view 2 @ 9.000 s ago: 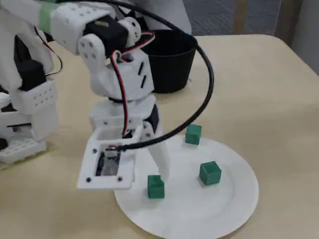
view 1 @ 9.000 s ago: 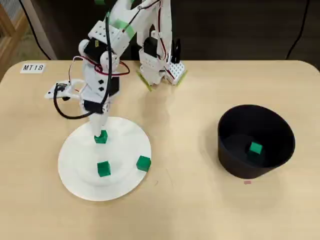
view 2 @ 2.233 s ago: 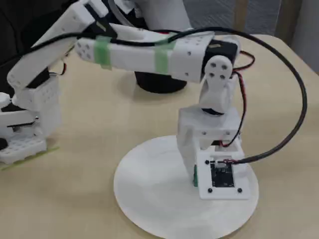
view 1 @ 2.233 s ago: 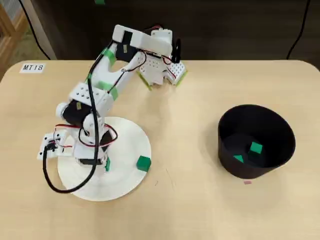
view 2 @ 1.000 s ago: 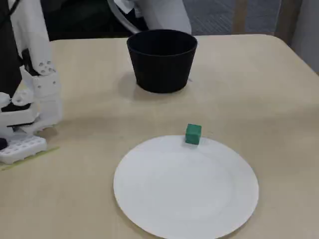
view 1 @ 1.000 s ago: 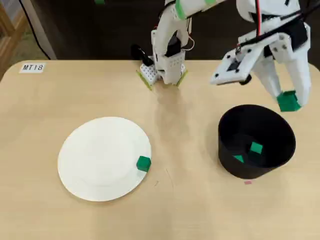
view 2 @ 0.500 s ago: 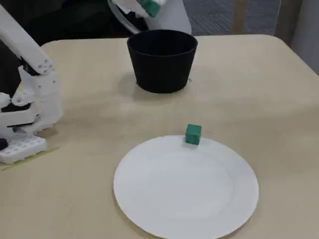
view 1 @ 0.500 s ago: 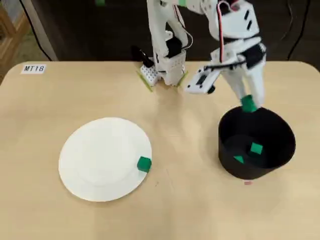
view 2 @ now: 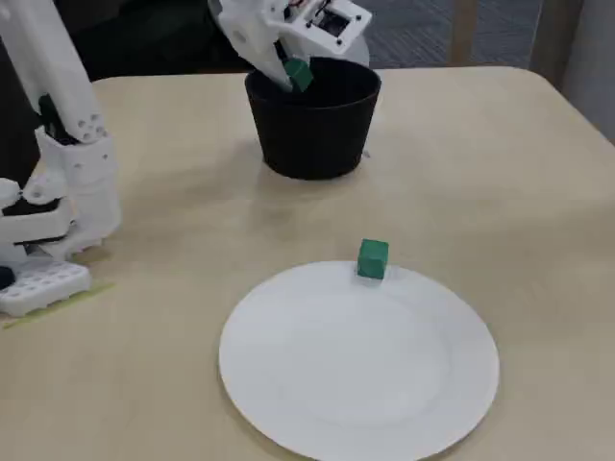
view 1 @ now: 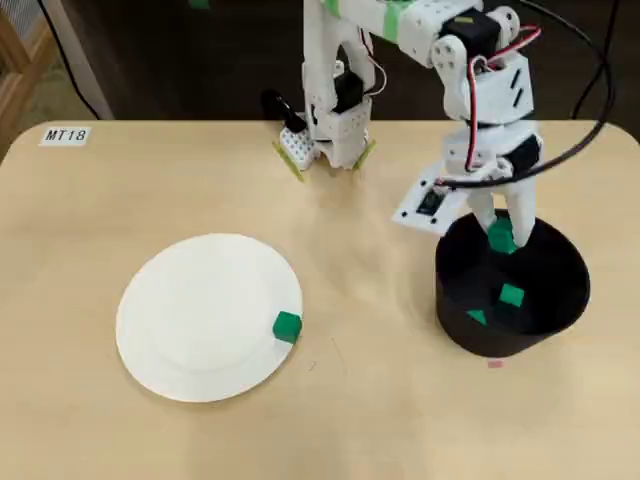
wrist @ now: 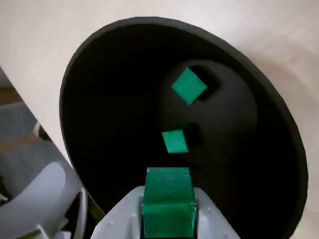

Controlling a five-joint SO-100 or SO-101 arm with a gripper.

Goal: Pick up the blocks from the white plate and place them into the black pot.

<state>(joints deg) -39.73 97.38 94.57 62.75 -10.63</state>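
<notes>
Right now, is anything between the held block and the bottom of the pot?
Nothing visible blocks it. The gripper holds a green block over the open black pot; two blocks lie on its floor, with bare floor around them.

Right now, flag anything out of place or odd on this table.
Nothing looks spilled or damaged. One block sits at the very edge of the plate, not toppled. The gripper holds another block over the pot, where two already lie.
</notes>
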